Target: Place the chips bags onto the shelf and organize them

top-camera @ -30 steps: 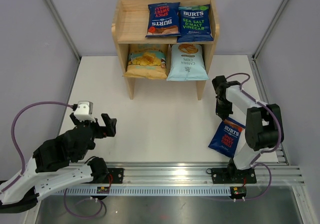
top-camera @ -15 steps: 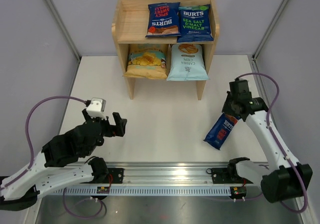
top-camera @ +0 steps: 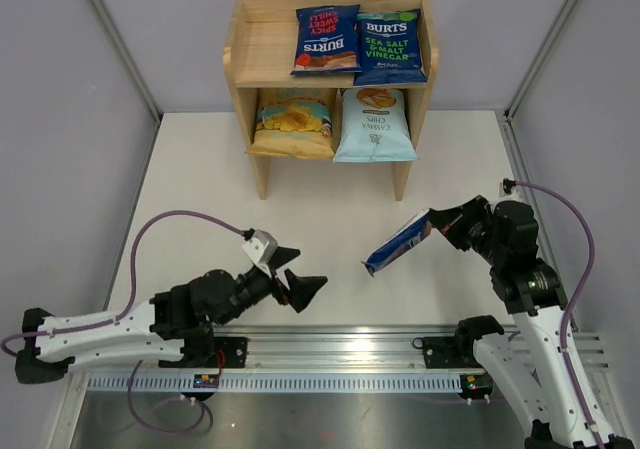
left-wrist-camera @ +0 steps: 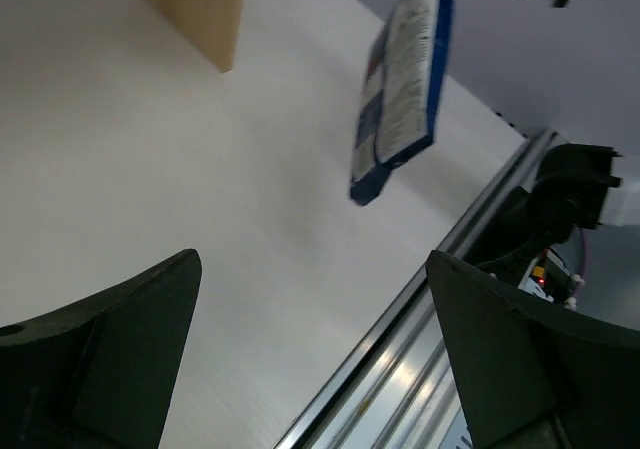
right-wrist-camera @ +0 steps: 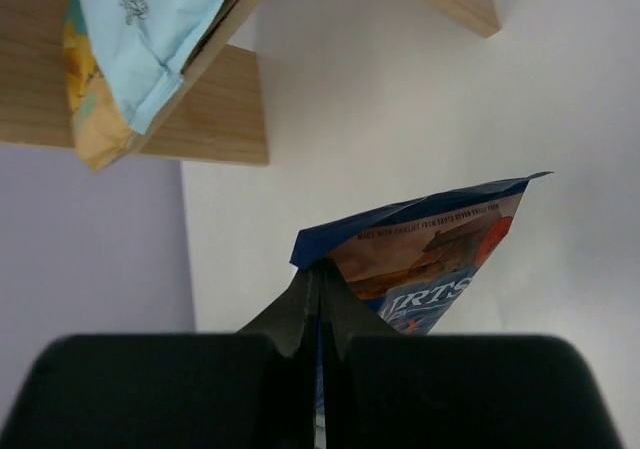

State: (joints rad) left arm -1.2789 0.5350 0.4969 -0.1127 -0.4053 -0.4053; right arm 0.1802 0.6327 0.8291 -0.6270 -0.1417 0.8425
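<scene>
Up at 12 o'clock on the table (top-camera: 200,189), far side from the arm bases, sits the wooden shelf (top-camera: 262,44). Four bags are already on it. Upper tier has two dark blue BURTS ones side by side, the spicy sweet chilli bag (top-camera: 327,39) and, touching it at its 3 o'clock, the sea salt and vinegar bag (top-camera: 391,46). The left part of that tier is bare wood. Lower tier has the yellow-and-teal bag (top-camera: 293,121), with the pale blue cassava bag (top-camera: 374,124) right beside it at 3 o'clock.

The fifth one, the last BURTS bag (top-camera: 398,244), is out around 4 o'clock from the table's middle, well apart from the shelf. The right gripper (top-camera: 440,224) has its fingers pressed together on the bag's top seam, so it's pinched tight. You can see that seam squeezed between the fingers in the right wrist view (right-wrist-camera: 318,279). The bag is tilted and nearly edge-on from above, its free end pointing toward 8 o'clock. From the left wrist view it looks lifted off the table (left-wrist-camera: 405,79).

The left gripper (top-camera: 311,268) is down near 7 o'clock with its fingers spread wide, nothing in them, aimed roughly at the hanging bag.
</scene>
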